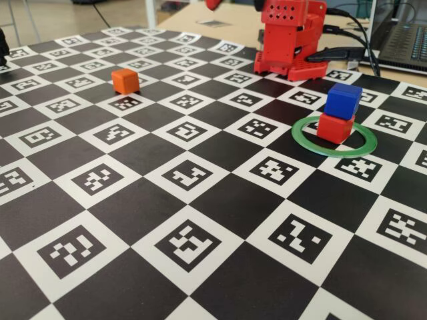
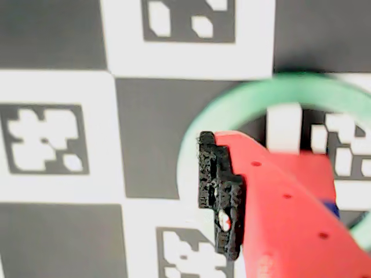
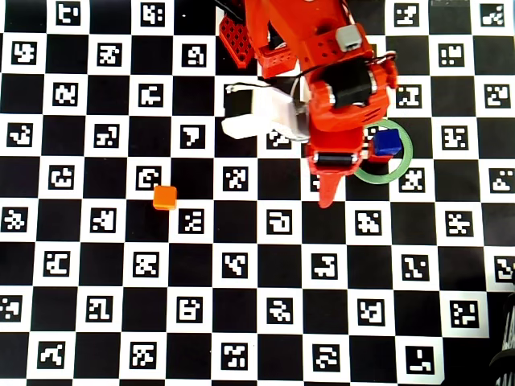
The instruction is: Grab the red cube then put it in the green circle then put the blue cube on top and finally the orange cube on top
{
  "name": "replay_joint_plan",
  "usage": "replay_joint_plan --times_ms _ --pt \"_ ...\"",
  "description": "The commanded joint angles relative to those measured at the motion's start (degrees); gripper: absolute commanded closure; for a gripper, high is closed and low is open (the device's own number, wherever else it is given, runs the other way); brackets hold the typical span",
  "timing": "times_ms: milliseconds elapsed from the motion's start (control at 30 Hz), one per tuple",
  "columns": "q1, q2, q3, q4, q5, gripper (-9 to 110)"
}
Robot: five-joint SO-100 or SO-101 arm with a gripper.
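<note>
The red cube (image 1: pixel 334 127) sits inside the green circle (image 1: pixel 333 136) on the right side of the board in the fixed view, toward the far side, near my red base (image 1: pixel 291 40). The blue cube (image 1: pixel 343 101) rests squarely on top of it, turned a little against the red one below. In the overhead view the blue cube (image 3: pixel 387 142) shows within the green circle (image 3: pixel 397 168), the red one being partly hidden beneath it, and my arm (image 3: pixel 338 88) covers the ring's left part. The orange cube (image 1: pixel 125 81) stands alone on the checkered marker board (image 1: pixel 200 220), well apart from the stack, at the far left in the fixed view; in the overhead view the orange cube (image 3: pixel 165 197) lies left of my arm and slightly nearer than the ring. My pincer (image 3: pixel 330 189) hangs above the board just left of the ring, its red tip pointing toward the near edge. In the wrist view I see one red finger (image 2: pixel 290 220) with a black pad (image 2: pixel 220 197) over the blurred green circle (image 2: pixel 243 104), with a sliver of blue at the right edge. I see nothing held, but I cannot tell how wide the pincer stands.
</note>
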Motion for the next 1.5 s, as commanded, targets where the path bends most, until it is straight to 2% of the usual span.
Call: replay_joint_plan --times_ms 0,367,667,967,1467 --pt "5.3 3.7 -5.4 4.0 -5.8 61" --pt "25.3 3.6 -5.8 1.9 -25.0 65" --pt "34.8 1.1 -5.7 -1.2 -42.2 65" --pt "39.3 -7.1 -4.7 -6.4 -47.1 63" --pt "43.9 -20.4 -0.1 -22.0 -52.9 61"
